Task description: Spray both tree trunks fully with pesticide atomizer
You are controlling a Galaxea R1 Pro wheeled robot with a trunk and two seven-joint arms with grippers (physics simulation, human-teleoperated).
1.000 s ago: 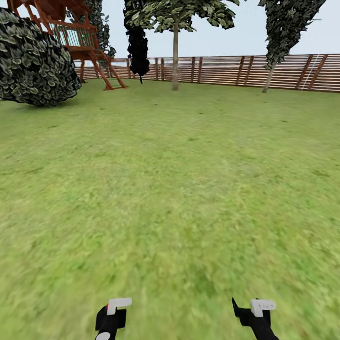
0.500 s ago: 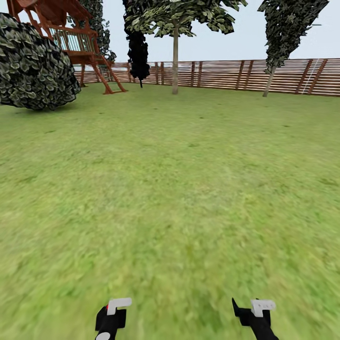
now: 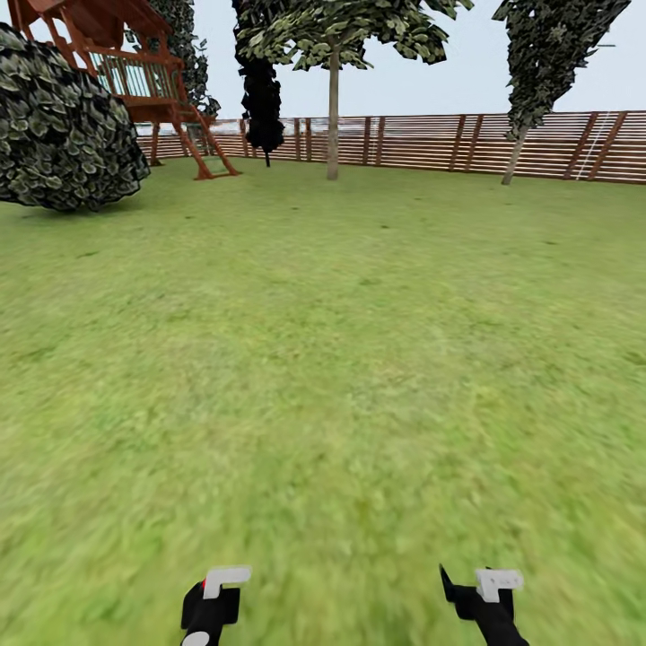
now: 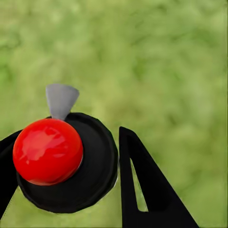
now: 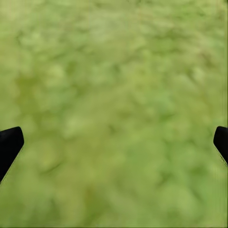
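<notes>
Crossing the lawn (image 3: 341,359) toward the far trees (image 3: 333,117), left gripper (image 4: 71,161) clamping the spray bottle (image 4: 66,161), right gripper (image 5: 114,142) spread empty. Next: closing on a trunk.

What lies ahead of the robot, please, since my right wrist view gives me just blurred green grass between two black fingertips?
Observer: A brown slatted wooden fence crosses the far end of the lawn.
Operator: Are any trees in front of it?
Observer: Yes, a thin-trunked leafy tree stands upright near the middle, close to the fence.
Operator: What does the left wrist camera see?
Observer: A glossy red ball on a round black disc, beside a black finger; I cannot tell whether it is gripped.
</notes>
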